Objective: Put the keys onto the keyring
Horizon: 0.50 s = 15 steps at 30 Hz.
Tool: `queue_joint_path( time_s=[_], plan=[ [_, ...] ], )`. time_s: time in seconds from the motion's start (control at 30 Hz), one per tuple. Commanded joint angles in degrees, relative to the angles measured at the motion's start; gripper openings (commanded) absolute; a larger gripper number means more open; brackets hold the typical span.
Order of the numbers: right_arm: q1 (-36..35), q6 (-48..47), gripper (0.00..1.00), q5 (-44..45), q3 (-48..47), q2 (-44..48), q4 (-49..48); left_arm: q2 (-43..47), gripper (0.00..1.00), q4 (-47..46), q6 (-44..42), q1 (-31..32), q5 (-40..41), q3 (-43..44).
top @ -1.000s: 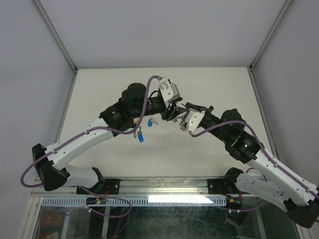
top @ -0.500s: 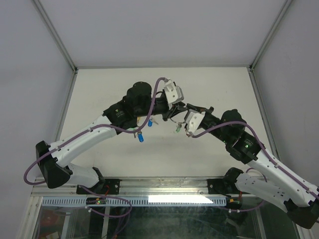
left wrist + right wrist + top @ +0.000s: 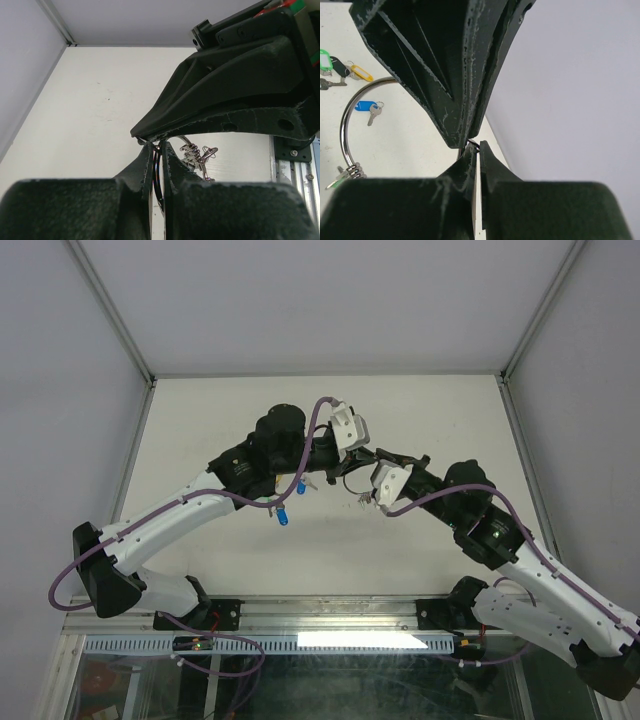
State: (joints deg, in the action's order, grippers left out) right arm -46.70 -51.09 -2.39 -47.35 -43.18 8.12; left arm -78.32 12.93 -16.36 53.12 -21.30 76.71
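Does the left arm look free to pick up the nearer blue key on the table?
Probably not: the left claw is shut on the keyring, which the right claw pinches too. The nearer blue key lies uncovered beside that arm.

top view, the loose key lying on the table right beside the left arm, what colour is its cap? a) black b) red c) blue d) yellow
c: the key lying loose there has a plainly blue cap.

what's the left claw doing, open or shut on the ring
Shut on the keyring: in the left wrist view the left claw has its fingers nearly together, with only the thin wire between them.
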Motion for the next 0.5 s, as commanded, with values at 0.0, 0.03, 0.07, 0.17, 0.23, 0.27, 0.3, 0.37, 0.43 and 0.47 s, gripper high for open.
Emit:
queue_joint_path(
  time_s=[0.0, 0.03, 0.07, 0.17, 0.23, 0.27, 0.3, 0.37, 0.43, 0.47],
  plan=[
    [-0.1, 0.7, 0.0, -0.5, -3.0, 2.1, -7.0, -0.1, 0.0, 0.9, -0.2, 0.1, -1.1, 1.6],
    [-0.1, 0.7, 0.0, -0.5, -2.9, 2.2, -7.1, 0.0, 0.0, 0.9, -0.4, 0.1, -0.5, 1.6],
    [-0.1, 0.7, 0.02, -0.5, -2.8, 2.5, -7.1, 0.2, 0.0, 0.9, -0.5, 0.1, 0.3, 1.5],
    [-0.1, 1.3, 0.15, -0.1, -2.4, 3.4, -7.1, 1.1, 0.0, 0.7, -1.3, 0.1, 2.7, 0.9],
    [-0.1, 2.0, 0.22, 0.3, -1.8, 4.2, -7.4, 2.0, 0.0, -0.1, -1.9, 0.1, 4.0, 0.2],
    [-0.1, 2.4, 0.24, 0.5, -1.6, 4.6, -7.3, 2.5, 0.0, -0.5, -2.3, 0.1, 4.6, -0.2],
    [-0.1, 2.8, 0.27, 0.7, -1.3, 5.1, -7.3, 3.0, 0.0, -0.8, -2.7, 0.1, 5.3, -0.7],
    [-0.1, 3.6, 0.3, 1.4, -0.7, 6.2, -7.3, 4.2, 0.0, -1.6, -3.3, 0.1, 6.6, -1.9],
    [-0.1, 4.7, 0.31, 2.3, -0.1, 7.3, -7.3, 5.4, 0.0, -2.4, -3.9, 0.1, 7.7, -3.1],
    [-0.1, 5.3, 0.32, 2.7, 0.3, 8.0, -7.4, 6.0, 0.0, -3.0, -4.2, 0.1, 8.3, -3.8]
  ],
)
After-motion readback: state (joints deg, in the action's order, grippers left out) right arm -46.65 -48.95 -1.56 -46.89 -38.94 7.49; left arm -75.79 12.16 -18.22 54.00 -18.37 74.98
